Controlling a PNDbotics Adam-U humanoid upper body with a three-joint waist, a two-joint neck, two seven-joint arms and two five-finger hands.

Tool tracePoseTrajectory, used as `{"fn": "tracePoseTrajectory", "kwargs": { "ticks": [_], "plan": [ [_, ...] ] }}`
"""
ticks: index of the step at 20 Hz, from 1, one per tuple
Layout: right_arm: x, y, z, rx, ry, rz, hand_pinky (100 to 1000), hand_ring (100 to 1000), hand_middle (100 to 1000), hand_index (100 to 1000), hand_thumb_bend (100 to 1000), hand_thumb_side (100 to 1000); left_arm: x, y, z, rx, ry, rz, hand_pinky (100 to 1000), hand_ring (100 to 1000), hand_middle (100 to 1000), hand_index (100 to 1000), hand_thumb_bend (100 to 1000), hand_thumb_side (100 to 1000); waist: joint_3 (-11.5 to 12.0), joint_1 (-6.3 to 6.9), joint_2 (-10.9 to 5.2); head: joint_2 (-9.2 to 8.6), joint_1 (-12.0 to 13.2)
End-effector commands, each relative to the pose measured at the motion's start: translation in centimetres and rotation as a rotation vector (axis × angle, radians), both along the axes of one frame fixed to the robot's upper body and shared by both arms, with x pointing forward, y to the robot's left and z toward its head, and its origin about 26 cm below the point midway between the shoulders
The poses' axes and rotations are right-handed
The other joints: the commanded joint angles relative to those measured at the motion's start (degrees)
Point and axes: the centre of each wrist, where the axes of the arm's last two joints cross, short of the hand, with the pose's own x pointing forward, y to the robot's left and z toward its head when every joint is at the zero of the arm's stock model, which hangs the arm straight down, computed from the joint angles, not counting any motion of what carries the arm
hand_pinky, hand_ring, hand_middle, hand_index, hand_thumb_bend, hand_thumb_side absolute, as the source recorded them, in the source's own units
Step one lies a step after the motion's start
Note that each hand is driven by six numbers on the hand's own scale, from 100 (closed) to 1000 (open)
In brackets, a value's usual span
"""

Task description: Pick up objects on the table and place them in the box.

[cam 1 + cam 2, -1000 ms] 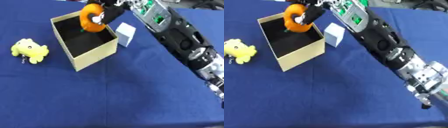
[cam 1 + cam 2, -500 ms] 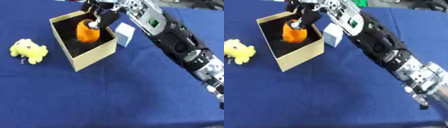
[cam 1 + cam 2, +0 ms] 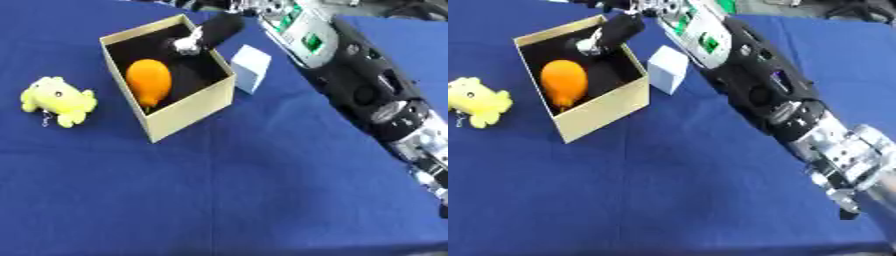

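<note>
An orange toy (image 3: 149, 81) lies inside the tan open box (image 3: 188, 111), against its left wall, with nothing holding it. My right hand (image 3: 206, 37) hovers over the box's far right corner, its fingers relaxed and empty, a little apart from the toy. Left of the box, a yellow plush toy (image 3: 56, 99) rests on the blue cloth. A small white cube (image 3: 251, 68) stands just right of the box, under my right forearm (image 3: 350, 75). My left hand shows in neither view.
The blue cloth (image 3: 219, 200) covers the whole table. My right arm stretches diagonally from the lower right edge to the box, over the table's right side.
My right hand has let go of the orange toy, which dropped to the box floor. The hand has drawn back towards the box's far right corner.
</note>
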Motion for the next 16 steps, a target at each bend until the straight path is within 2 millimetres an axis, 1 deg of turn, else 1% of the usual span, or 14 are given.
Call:
{"fn": "tracePoseTrajectory", "kwargs": {
  "ticks": [1,4,5,7,10,11,12,13,16],
  "plan": [
    [-1.2,-1.8,3.2,0.064,-0.094,-0.01,913,959,946,995,372,525,-0.4,0.2,0.8,0.015,-0.028,0.006,592,835,721,824,581,1000,-0.2,0.35,-1.14,-0.32,0.7],
    [-2.2,-3.4,4.4,0.082,-0.139,-0.022,913,959,934,985,387,531,-0.4,0.3,0.7,0.015,-0.026,0.012,592,835,722,824,580,1000,-0.5,0.43,-1.11,-0.41,1.7],
    [-2.5,-3.8,4.5,0.079,-0.146,-0.026,915,961,928,973,406,537,-0.5,0.3,0.7,0.016,-0.025,0.013,592,835,721,824,580,1000,-0.6,0.48,-1.09,-0.46,1.9],
    [-3.0,-4.8,4.6,0.052,-0.156,-0.034,917,963,927,970,416,545,-0.5,0.4,0.7,0.016,-0.025,0.017,592,835,721,824,578,1000,-0.8,0.6,-0.97,-0.62,2.0],
    [-3.6,-6.5,4.5,0.008,-0.15,-0.056,921,968,930,974,432,564,-0.5,0.5,0.6,0.015,-0.024,0.024,592,835,722,824,577,1000,-0.9,0.76,-0.75,-0.83,2.1],
    [-3.8,-7.0,4.4,-0.003,-0.145,-0.065,922,970,918,976,468,568,-0.5,0.5,0.6,0.015,-0.024,0.025,592,835,722,824,573,1000,-1.0,0.81,-0.67,-0.89,2.1],
    [-3.9,-7.6,4.2,-0.018,-0.139,-0.08,922,970,917,976,473,567,-0.5,0.5,0.6,0.014,-0.023,0.026,592,835,722,824,573,1000,-1.1,0.88,-0.59,-0.93,2.0],
    [-3.9,-8.0,4.1,-0.029,-0.134,-0.092,923,971,912,974,496,561,-0.5,0.5,0.6,0.014,-0.023,0.026,592,835,722,824,573,1000,-1.2,0.95,-0.53,-0.93,2.0],
    [-3.9,-9.1,3.7,-0.063,-0.113,-0.128,924,970,903,974,514,561,-0.5,0.5,0.6,0.015,-0.024,0.024,592,835,722,824,573,1000,-1.3,1.19,-0.43,-0.84,1.9]
  ]
}}
